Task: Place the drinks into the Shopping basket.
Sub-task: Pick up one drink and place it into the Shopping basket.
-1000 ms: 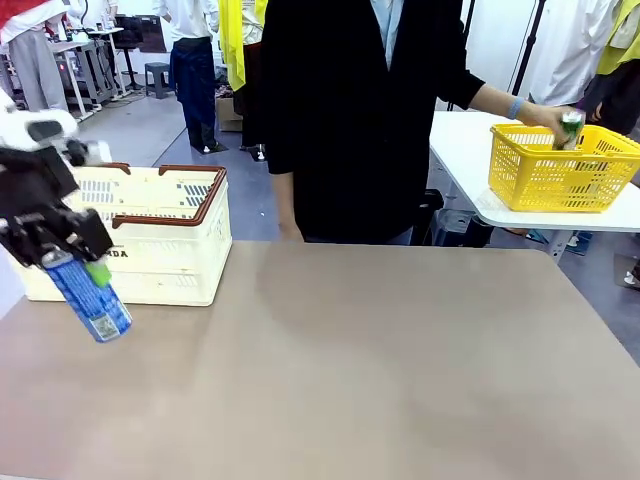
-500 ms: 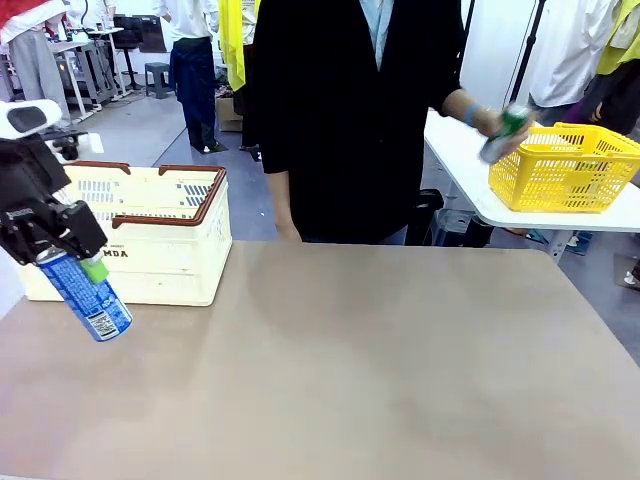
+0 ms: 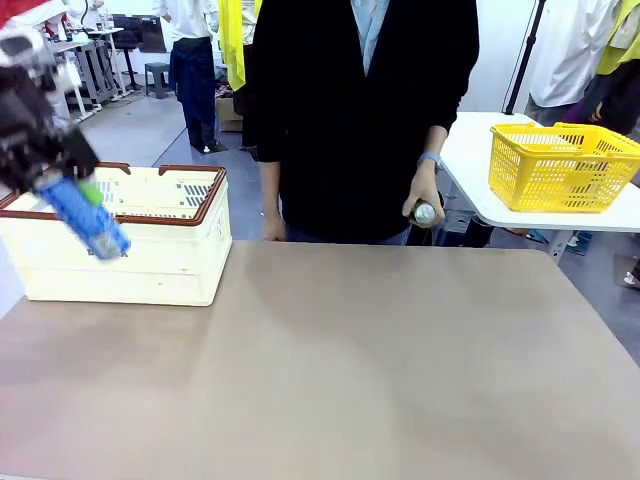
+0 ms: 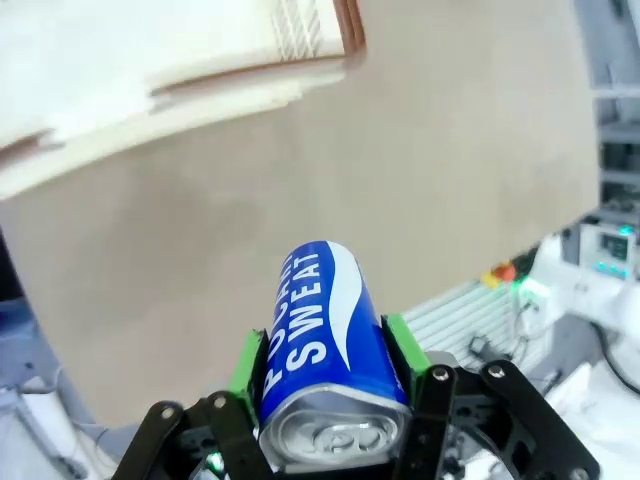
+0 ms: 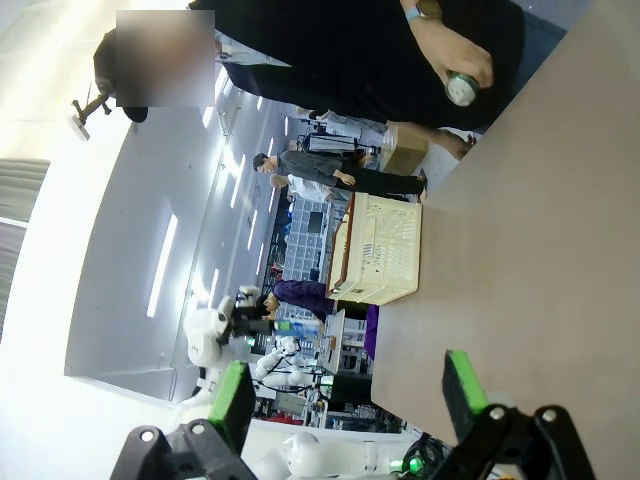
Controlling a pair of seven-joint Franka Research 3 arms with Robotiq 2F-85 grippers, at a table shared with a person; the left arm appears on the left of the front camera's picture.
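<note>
**Change since the earlier frames:** the left hand (image 3: pixel 72 190) with the blue can (image 3: pixel 90 220) has risen from low against the near wall of the Shopping basket (image 3: pixel 160 265) to rim height. The person's hand (image 3: pixel 424 195) has left the yellow basket (image 3: pixel 560 165) and now hangs at the far edge of the surface (image 3: pixel 380 370), carrying a green can (image 3: pixel 426 213).

1. **Blue can:** clamped between the left hand's green pads (image 4: pixel 249 362), with its silver top towards the wrist. In the front view it is tilted, base towards 5 o'clock, motion-blurred, and off the surface. It overlaps the basket's near wall at the left end. In the left wrist view, bare surface lies beyond the can and the basket's rim sits at 11 o'clock.
2. **Shopping basket:** cream with a brown rim, standing at 10 o'clock on the surface. Its contents cannot be told.
3. **Green can:** in the person's hand at 1 o'clock, just past the far edge, silver end towards the camera.
4. **Right hand** (image 5: pixel 340 392)**:** jaws wide apart, pointing level, with the room and the Shopping basket ahead.
5. **Yellow basket:** on a white side table at 2 o'clock, well apart from the surface.
</note>
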